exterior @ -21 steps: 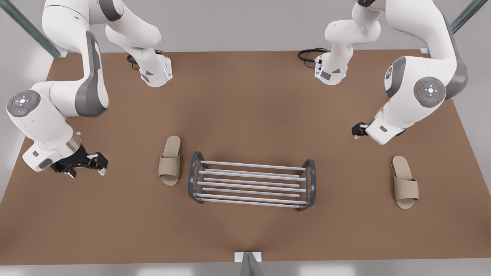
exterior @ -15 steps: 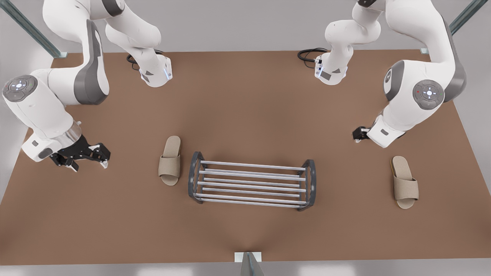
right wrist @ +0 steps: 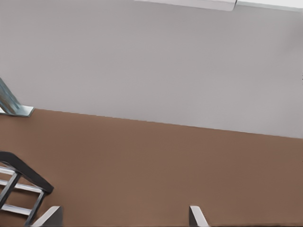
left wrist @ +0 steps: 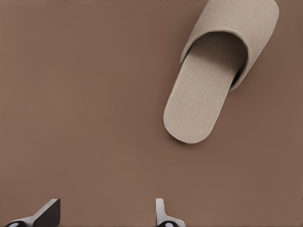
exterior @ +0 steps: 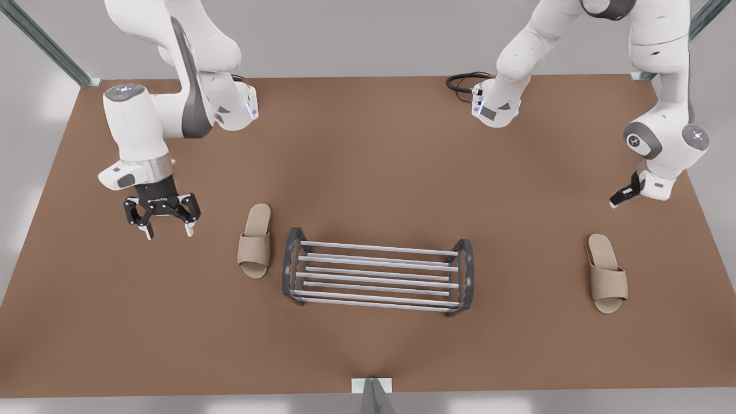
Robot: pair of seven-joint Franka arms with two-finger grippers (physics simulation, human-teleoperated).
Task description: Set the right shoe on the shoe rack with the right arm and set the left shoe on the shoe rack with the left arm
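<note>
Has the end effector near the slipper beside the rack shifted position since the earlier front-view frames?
Yes. The left end effector has moved toward the front view's right and farther up the table, closing on the left shoe, which lies where it did beside the shoe rack.

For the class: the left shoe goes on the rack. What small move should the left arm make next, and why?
Probably slide the left gripper toward the front view's right until it is over the slipper beside the shoe rack. It is open and points down, but hangs off to that slipper's side. The right gripper, open, has moved too.
</note>
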